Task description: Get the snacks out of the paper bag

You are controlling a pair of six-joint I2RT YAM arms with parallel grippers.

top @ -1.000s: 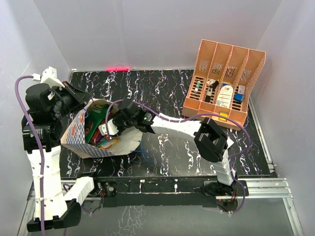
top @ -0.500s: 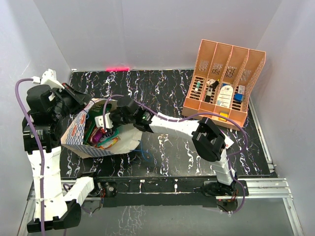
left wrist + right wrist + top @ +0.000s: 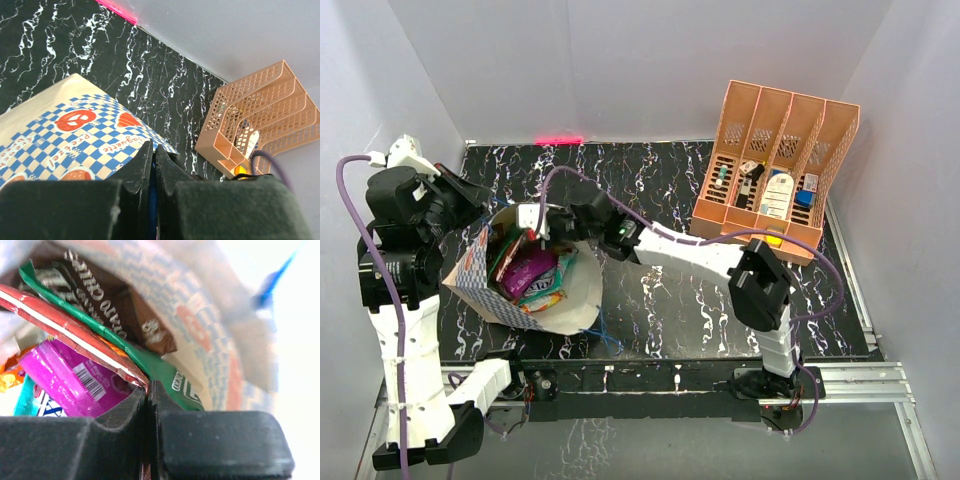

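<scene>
1. Top view: paper bag [image 3: 558, 312] stands on the black marbled table [image 3: 650, 180], left of centre, mouth facing up and to the right.
2. Snacks show in the mouth, with a purple packet [image 3: 527, 268] on top.
3. Left gripper [image 3: 480, 203] is at the bag's far left rim. Right gripper [image 3: 532, 234] reaches into the mouth at the far edge.
4. Orange rack [image 3: 775, 165] stands far right, well apart.
5. Left wrist: fingers [image 3: 134, 175] are pressed together at the checked outside of the bag, pinching its cord handle, with a bit of blue in the slit.
6. Right wrist, inside the bag: fingers [image 3: 117, 412] are clamped tight on the edge of the red-brown chip bag [image 3: 65, 327].
7. The purple packet lies just under it; green wrapper [image 3: 155, 367] and dark brown packet [image 3: 107, 302] lie above it.
8. Blue cord handle [image 3: 272, 284] is blurred at the upper right.
</scene>
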